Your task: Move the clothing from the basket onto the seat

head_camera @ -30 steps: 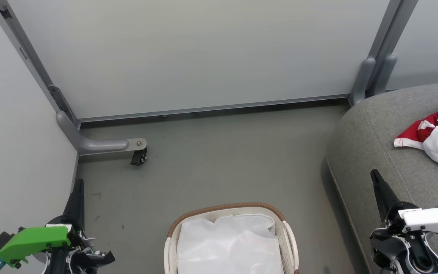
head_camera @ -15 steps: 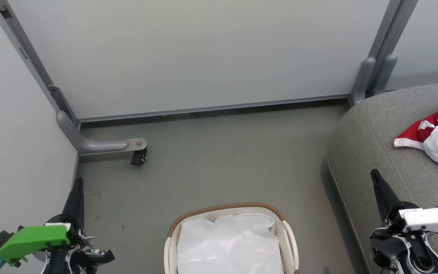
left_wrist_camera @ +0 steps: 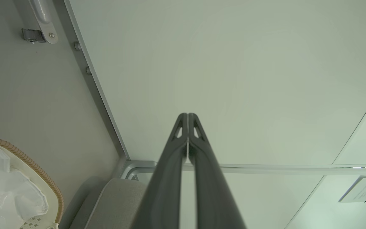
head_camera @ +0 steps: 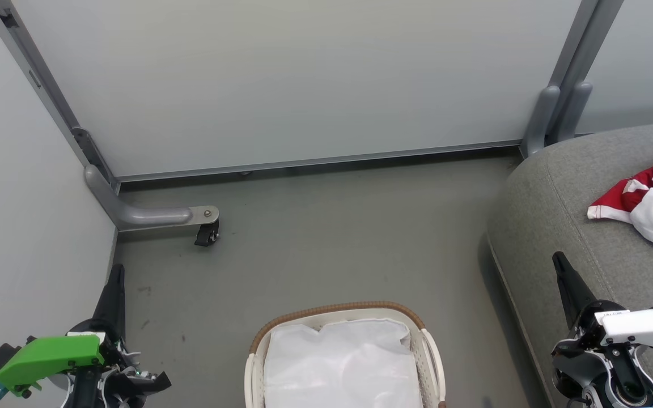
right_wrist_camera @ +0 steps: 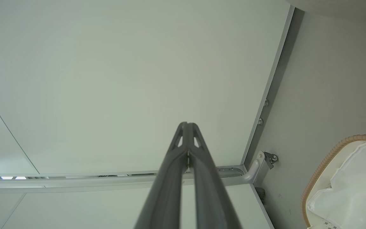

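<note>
At the lower left, the left gripper (head_camera: 115, 283) was held above the floor, its fingers pressed together with nothing between them. In the basket (head_camera: 332, 309) only the white liner (head_camera: 343, 362) was seen, but its near part was cut off by the frame, so a further garment could not be ruled out. The clothing (head_camera: 615, 201) was laid on the seat (head_camera: 553, 187), cropped at the right edge. The right gripper (head_camera: 565, 280) was likewise closed and empty. The transfer was judged finished; at most, a check of the basket was called for.
</note>
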### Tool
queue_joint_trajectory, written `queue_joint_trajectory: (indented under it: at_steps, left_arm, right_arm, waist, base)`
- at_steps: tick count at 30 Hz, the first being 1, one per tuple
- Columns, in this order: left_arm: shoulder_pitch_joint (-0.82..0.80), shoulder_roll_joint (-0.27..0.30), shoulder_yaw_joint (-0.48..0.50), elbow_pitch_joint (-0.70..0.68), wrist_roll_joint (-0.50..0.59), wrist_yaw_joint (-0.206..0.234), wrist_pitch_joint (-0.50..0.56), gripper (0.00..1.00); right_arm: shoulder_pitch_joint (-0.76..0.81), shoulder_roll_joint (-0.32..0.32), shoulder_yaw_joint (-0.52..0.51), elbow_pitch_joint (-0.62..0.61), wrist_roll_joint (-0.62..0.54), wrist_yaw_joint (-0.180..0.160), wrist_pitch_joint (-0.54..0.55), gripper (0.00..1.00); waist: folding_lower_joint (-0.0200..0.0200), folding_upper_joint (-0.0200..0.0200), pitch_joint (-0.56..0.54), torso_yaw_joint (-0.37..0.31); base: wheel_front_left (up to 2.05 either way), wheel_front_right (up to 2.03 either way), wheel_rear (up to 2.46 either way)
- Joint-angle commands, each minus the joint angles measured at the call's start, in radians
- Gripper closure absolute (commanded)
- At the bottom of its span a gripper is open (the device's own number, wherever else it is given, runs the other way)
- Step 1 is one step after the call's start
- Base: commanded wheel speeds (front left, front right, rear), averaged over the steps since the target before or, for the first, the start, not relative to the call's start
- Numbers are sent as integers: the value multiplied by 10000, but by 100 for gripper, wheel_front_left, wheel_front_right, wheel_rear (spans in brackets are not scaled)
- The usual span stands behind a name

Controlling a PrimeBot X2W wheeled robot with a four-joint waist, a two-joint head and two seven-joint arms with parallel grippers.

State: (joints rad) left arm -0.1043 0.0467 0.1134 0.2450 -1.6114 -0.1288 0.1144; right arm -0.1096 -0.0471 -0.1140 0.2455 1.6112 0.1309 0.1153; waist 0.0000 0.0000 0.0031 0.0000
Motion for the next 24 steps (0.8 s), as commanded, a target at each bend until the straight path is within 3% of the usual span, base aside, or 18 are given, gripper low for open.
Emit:
queue_joint_trajectory:
  at_steps: [1, 24]
  left_arm:
    - [-95, 66, 24, -12, -29, -35, 30, 100]
    - [-95, 66, 23, -14, -30, -35, 29, 100]
  right_arm:
    - [26, -59, -18, -37, 33, -3, 15, 100]
    - [27, -59, -17, -37, 34, -3, 14, 100]
  waist:
    - [0, 0, 0, 0]
    - [0, 0, 0, 0]
  base:
    - [0, 0, 0]
    - [0, 0, 0]
